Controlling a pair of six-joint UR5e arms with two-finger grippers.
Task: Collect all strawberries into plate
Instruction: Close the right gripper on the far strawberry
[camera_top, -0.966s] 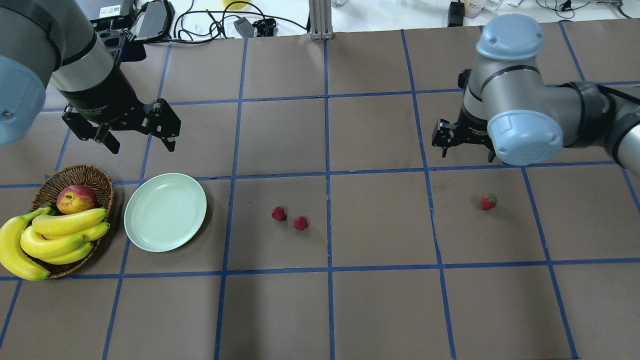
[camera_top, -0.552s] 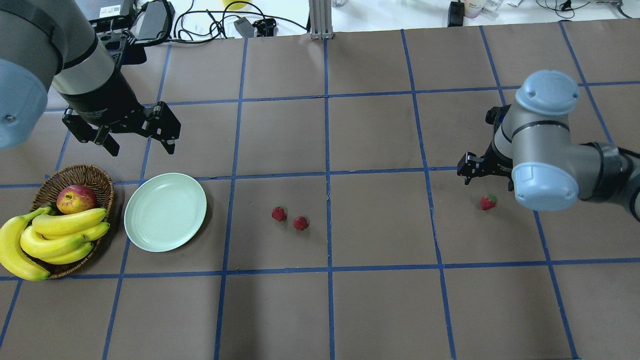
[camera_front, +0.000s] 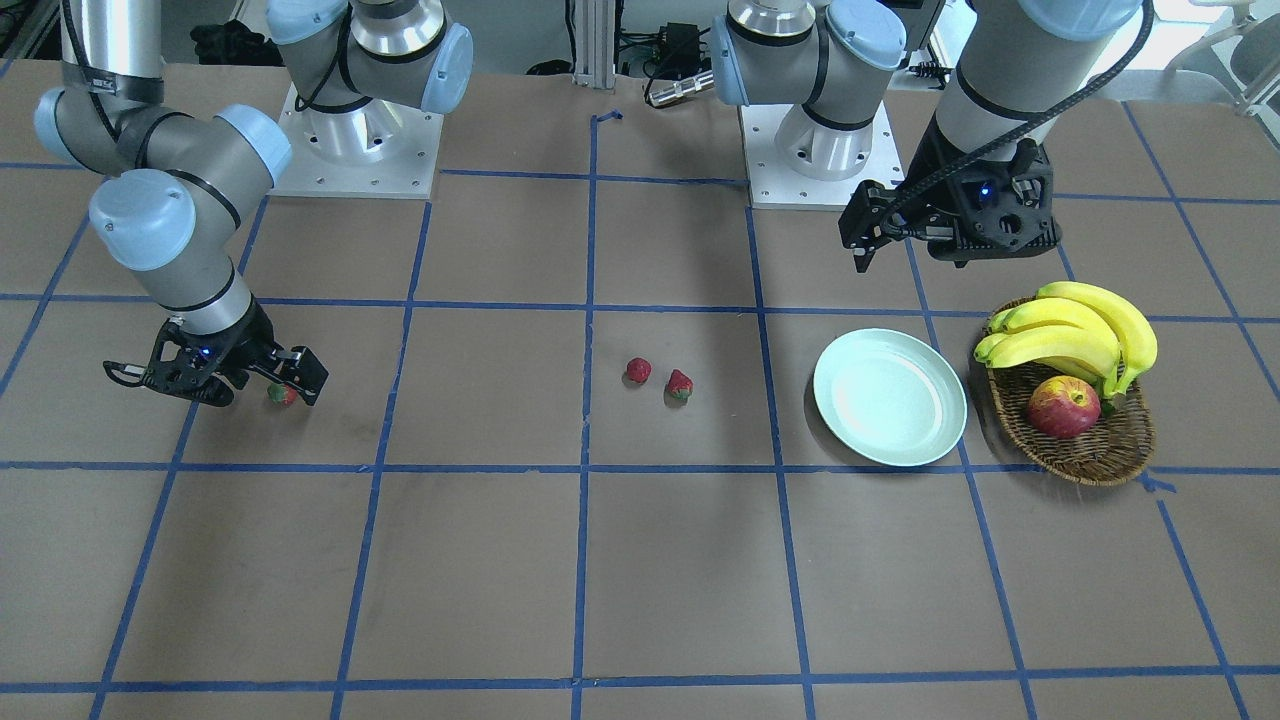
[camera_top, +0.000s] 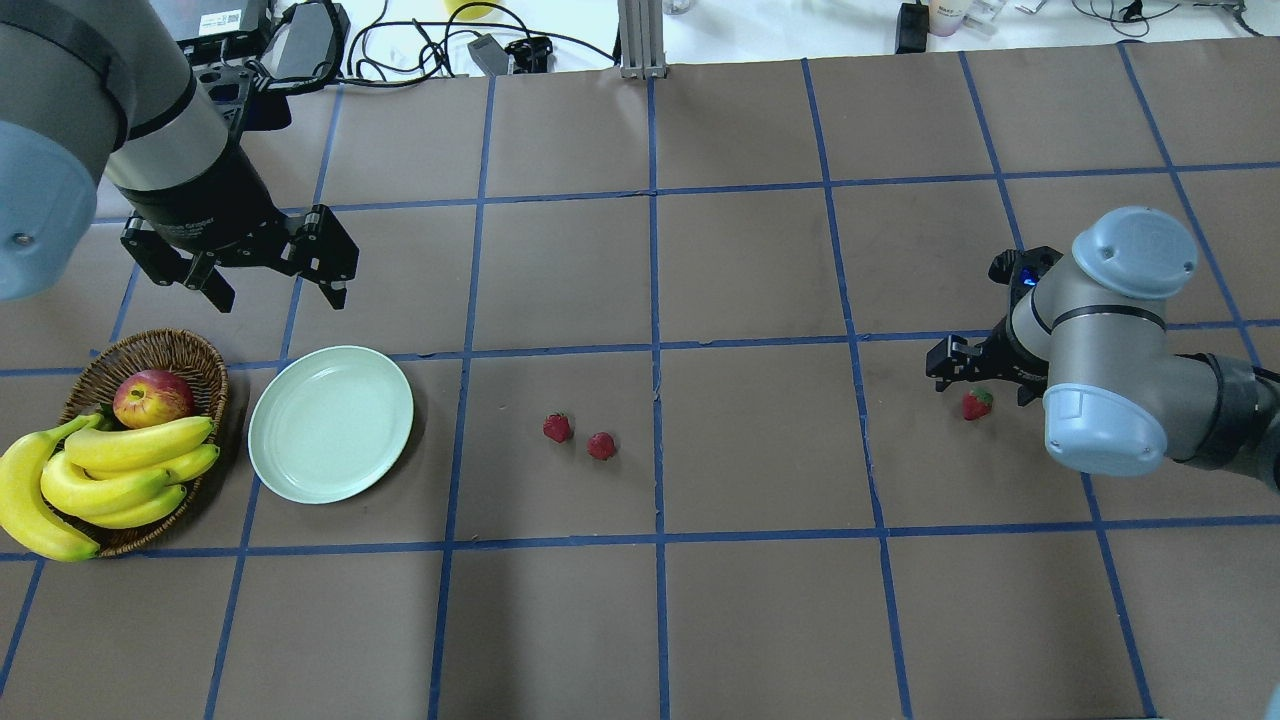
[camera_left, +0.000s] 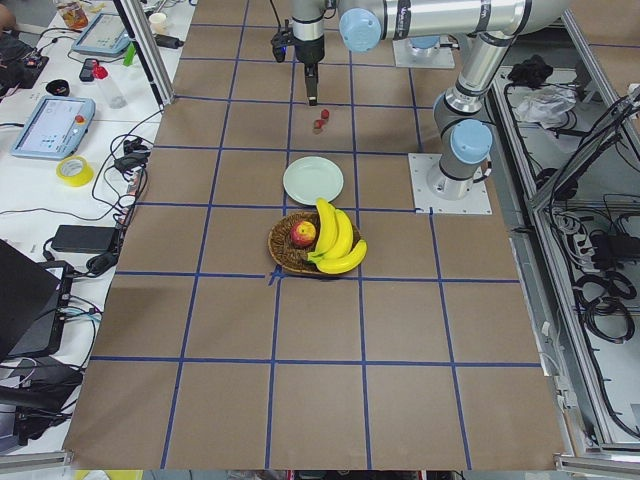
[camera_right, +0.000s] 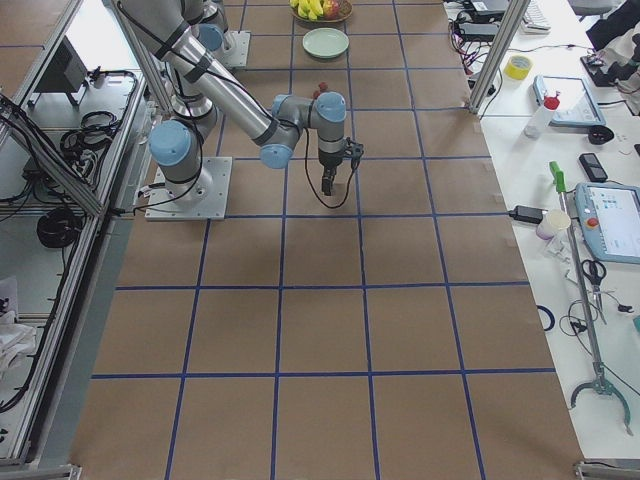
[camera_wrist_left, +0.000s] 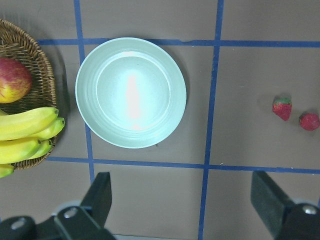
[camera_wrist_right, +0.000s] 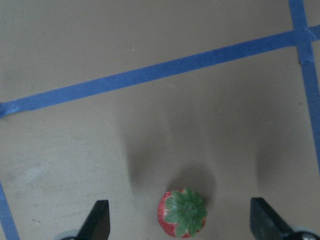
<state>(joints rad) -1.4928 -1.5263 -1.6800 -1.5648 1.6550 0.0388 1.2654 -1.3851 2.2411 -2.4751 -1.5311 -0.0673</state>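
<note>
The desk (camera_top: 760, 620) bears everything; the plate (camera_top: 330, 424) sits bare at its 9 o'clock side, so nothing is collected and all three berries remain; the left hand (camera_top: 281, 297) hangs spread and unladen at the plate's 11 o'clock; the right hand (camera_top: 980, 385), spread, straddles the lone strawberry (camera_top: 977, 404) without pinching it; a second strawberry (camera_top: 557, 428) and a third strawberry (camera_top: 601, 446) lie together at the plate's 3 o'clock.

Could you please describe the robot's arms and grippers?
Both arms are silver-grey tubes with pale blue joint caps. The left gripper and right gripper are black, two-fingered, each with a blue light; a black cable runs along the left arm.
</note>
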